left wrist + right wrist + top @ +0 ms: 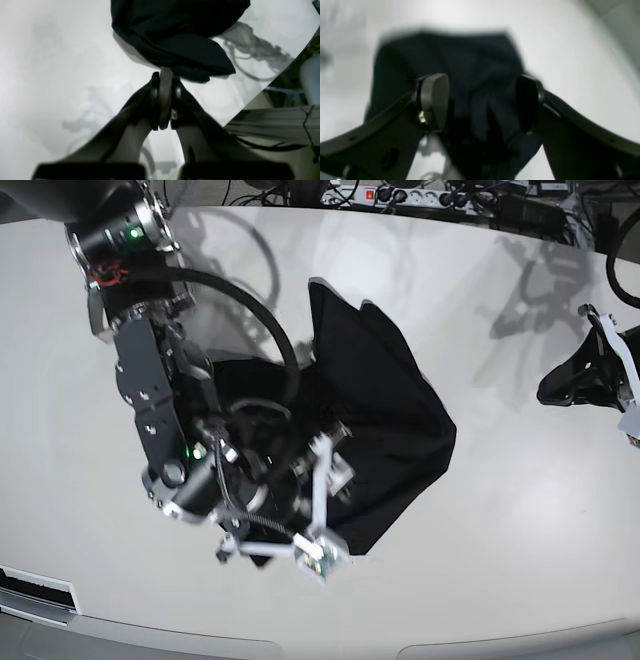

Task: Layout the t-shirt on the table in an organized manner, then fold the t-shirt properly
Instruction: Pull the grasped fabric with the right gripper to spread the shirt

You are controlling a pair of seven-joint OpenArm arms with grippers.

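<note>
Right now we are working with both arms over the table [500, 580] — the t-shirt [385, 430] is lying in a crumpled, uneven heap toward the middle of the table, somewhat nearer the front edge than the far one. Our right gripper [482, 100] is hovering directly above the shirt with its fingers [435, 100] spread wide, dark folds showing in the gap between them and nothing caught there; that view is blurred, so we cannot tell whether the pads are brushing the cloth. Our left gripper [163, 100] is sitting well apart from the heap, out toward the table's right edge, its fingers pressed together — a pale strip is showing between the pads, and the black fabric showing beyond the tips is the shirt lying on the table some way off, not pinched.
</note>
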